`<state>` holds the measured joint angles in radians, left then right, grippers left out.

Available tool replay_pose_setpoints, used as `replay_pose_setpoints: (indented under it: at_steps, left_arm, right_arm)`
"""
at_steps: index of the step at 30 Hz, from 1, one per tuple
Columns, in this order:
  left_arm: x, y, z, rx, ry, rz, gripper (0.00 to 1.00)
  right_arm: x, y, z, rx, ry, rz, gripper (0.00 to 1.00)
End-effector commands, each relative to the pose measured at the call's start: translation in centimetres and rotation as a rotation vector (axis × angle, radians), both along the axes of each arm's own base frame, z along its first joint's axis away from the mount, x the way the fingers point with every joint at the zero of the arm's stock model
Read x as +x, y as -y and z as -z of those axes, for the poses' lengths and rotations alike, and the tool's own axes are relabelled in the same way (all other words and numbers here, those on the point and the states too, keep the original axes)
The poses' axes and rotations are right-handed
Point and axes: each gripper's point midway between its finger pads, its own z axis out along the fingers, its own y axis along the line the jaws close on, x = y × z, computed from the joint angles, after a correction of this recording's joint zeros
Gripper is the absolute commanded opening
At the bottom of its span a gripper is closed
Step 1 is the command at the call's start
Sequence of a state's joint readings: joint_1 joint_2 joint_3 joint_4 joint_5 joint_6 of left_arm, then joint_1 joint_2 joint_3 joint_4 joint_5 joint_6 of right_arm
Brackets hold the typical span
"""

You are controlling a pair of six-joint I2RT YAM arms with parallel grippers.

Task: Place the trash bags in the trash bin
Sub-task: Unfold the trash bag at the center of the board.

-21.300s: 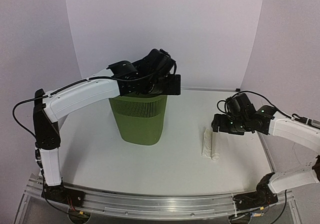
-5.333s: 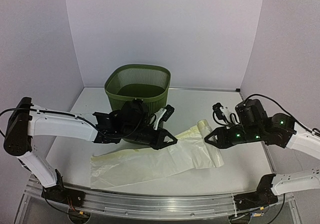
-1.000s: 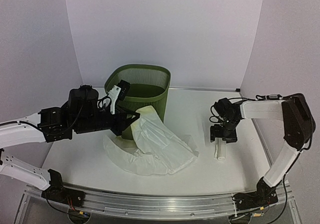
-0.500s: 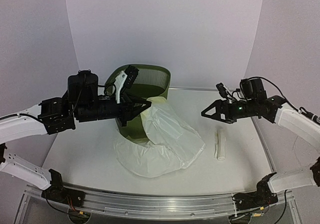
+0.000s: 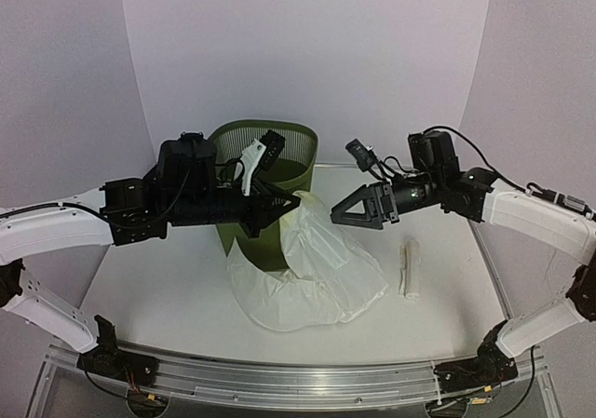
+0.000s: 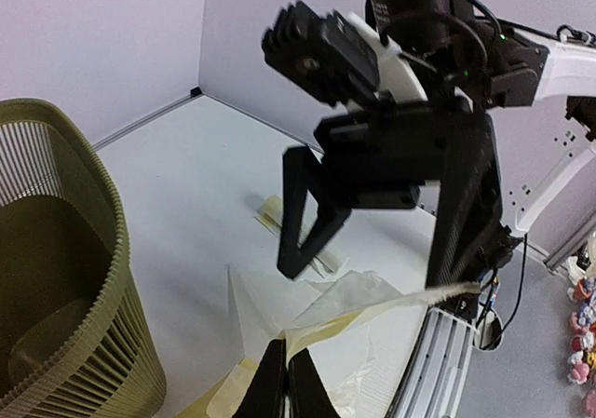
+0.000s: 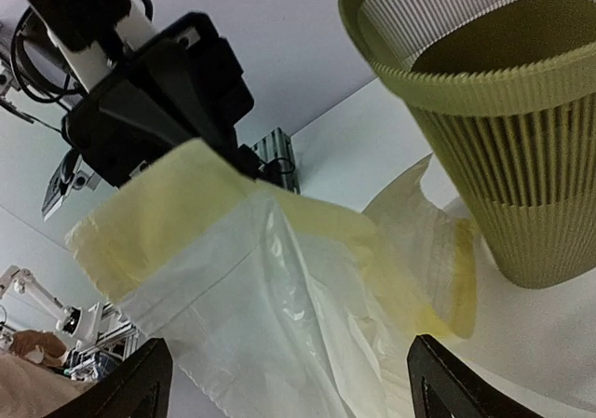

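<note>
- Left claw (image 5: 284, 204) is clamped tight on the yellowish top hem of the trash bag (image 5: 317, 269), holding that edge up in the air.
- From the left claw the bag drapes down and away, and its crinkled lower part is heaped on the bench (image 5: 158, 278) below the claw.
- Right claw (image 5: 349, 215) faces the left claw tip to tip, jaws spread wide with nothing between them.
- In the right wrist view the lifted hem stretches across just ahead of the right claw's open fingers (image 7: 149, 367); I cannot tell whether they touch it.
- The olive-green trash bin (image 5: 303, 139) stands upright just behind the left claw, its slatted wall close beside the pinched hem.
- The bag is wholly outside the bin, hanging against its near side.
- A small white roll of bags (image 5: 410, 269) lies on the bench, below the right claw and off to its right, apart from the draped bag.
</note>
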<state>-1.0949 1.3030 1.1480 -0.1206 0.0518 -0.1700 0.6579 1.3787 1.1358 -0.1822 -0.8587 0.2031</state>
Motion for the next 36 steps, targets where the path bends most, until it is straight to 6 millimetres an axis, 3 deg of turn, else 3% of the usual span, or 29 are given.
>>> replay_pose_setpoints:
  at_steps: [1,6,10,13,16,18,20,26,29,33,36]
  left_arm:
    - [2.0,-1.1,-5.0,-0.136,0.043,-0.143,0.0]
    - [4.0,-3.7,-6.6,-0.166,0.034,-0.326,0.0]
    - [4.9,-5.0,-7.6,-0.184,0.036,-0.416,0.0]
    - [4.9,-5.8,-9.0,-0.228,0.042,-0.437,0.0]
    - [5.1,-6.9,-10.1,-0.258,0.054,-0.482,0.0]
    - [5.1,-7.3,-10.6,-0.275,0.056,-0.49,0.0]
    - [5.2,-7.9,-11.0,-0.29,0.049,-0.517,0.0]
    - [6.4,-10.2,-11.7,-0.327,0.019,-0.664,0.0]
    - [6.6,-11.1,-12.3,-0.367,-0.002,-0.712,0.0]
    - [7.1,-12.8,-13.1,-0.424,-0.03,-0.81,0.0]
    - [7.4,-14.0,-13.0,-0.458,-0.072,-0.879,0.0]
  right_arm:
    - [-2.7,-0.9,1.2,0.019,-0.045,-0.143,0.85]
    - [-5.7,-0.5,4.8,-0.04,-0.139,-0.183,0.84]
    - [-6.0,0.4,7.8,-0.104,-0.157,-0.14,0.83]
    - [-5.8,0.5,10.0,-0.154,-0.18,-0.131,0.76]
    - [-5.6,0.4,11.9,-0.194,-0.205,-0.132,0.61]
    - [-5.2,0.1,12.4,-0.204,-0.211,-0.126,0.47]
    - [-5.1,-0.1,12.1,-0.194,-0.211,-0.14,0.44]
    - [-6.1,0.4,11.9,-0.172,-0.195,-0.175,0.66]
    - [-6.6,0.4,12.3,-0.17,-0.183,-0.199,0.72]
    - [-5.3,0.0,12.8,-0.209,-0.074,-0.137,0.8]
    - [-3.4,-0.4,12.1,-0.217,0.149,-0.018,0.89]
